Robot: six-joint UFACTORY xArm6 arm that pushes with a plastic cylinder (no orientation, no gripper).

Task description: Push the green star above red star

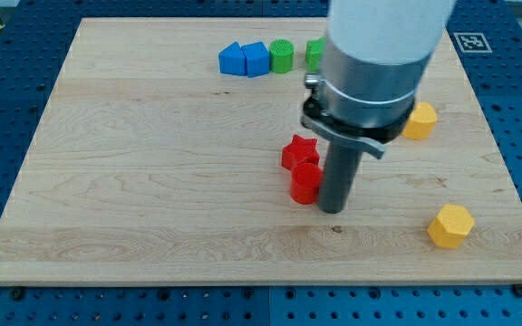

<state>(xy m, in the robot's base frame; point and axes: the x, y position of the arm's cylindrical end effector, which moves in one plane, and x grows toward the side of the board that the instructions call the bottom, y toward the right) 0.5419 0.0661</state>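
The red star (299, 151) lies near the board's middle, with a red cylinder-like block (305, 184) touching it just below. My tip (332, 209) rests on the board right beside the red cylinder, on its right. A green block (314, 52) near the view's top is partly hidden behind the arm; its shape cannot be made out. A green cylinder (282, 56) stands to its left.
Two blue blocks (233, 60) (256, 59) sit left of the green cylinder at the top. A yellow heart (420, 119) lies right of the arm, a yellow hexagon (449, 225) at the lower right. The wooden board (152, 181) rests on a blue perforated table.
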